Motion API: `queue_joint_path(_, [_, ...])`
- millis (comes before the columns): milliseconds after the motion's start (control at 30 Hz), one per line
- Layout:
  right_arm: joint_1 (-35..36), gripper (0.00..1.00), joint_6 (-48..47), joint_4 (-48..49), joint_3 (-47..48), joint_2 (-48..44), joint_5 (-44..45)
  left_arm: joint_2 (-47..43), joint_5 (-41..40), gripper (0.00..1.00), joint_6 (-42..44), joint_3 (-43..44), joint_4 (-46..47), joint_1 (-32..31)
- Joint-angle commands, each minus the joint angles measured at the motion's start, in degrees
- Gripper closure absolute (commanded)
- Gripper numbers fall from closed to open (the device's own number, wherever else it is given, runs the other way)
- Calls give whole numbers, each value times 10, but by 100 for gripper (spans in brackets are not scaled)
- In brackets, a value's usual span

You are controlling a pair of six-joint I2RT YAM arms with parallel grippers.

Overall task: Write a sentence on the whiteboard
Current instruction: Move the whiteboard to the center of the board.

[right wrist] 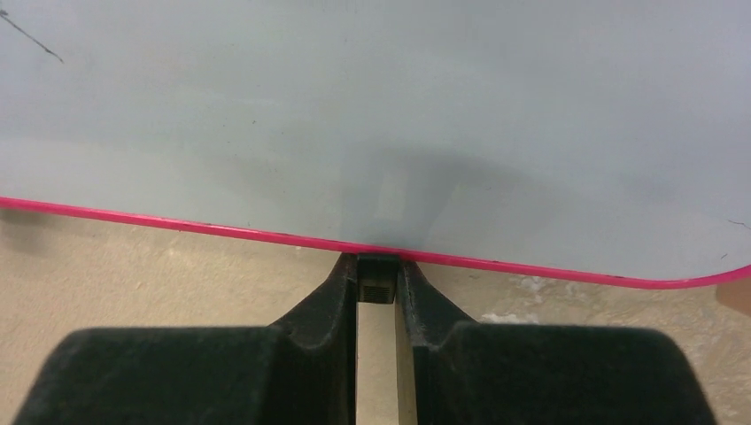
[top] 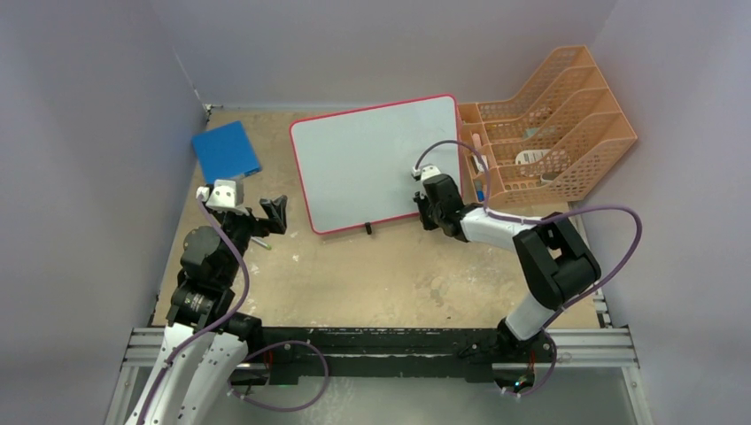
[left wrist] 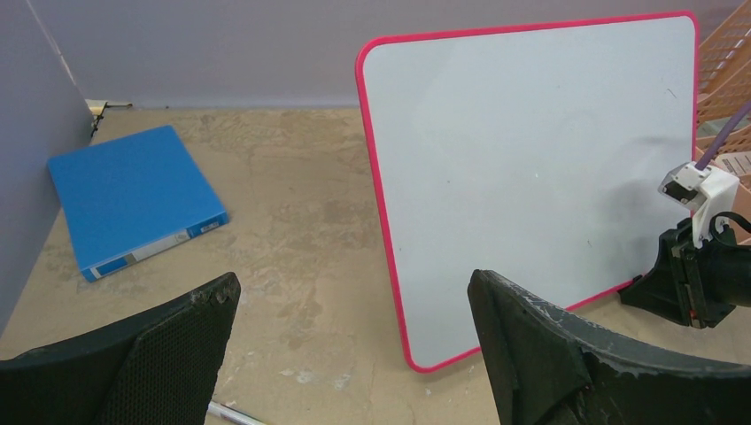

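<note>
The whiteboard (top: 376,164) (left wrist: 531,177) (right wrist: 354,106), white with a red rim, stands tilted at the middle back of the table. No sentence is in view on it; the surface shows only faint specks. My right gripper (top: 423,212) (right wrist: 376,270) is low at the board's bottom right edge, shut on one small black foot (right wrist: 376,282) under the rim. The other black foot (top: 367,228) sits further left. My left gripper (top: 274,212) (left wrist: 354,288) stands open left of the board, holding nothing. A thin pen (top: 259,240) (left wrist: 232,413) lies on the table just below it.
A blue binder (top: 226,150) (left wrist: 133,199) lies flat at the back left by the wall. An orange file rack (top: 549,124) (left wrist: 726,53) stands right behind the board's right edge. Grey walls close the table on three sides.
</note>
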Motion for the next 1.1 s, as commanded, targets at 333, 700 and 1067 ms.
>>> queue_joint_path(333, [34,100,-33,-25,19,6,-58,3,-3,1,-3,5,24,-2])
queue_joint_path(700, [34,71,-17,-13,6,-20,-37,18,-20,0,-20,12,16,-2])
queue_joint_path(1067, [33,32,36,48,-42,-158,-43,132,-97,0,-131,91,-78,-1])
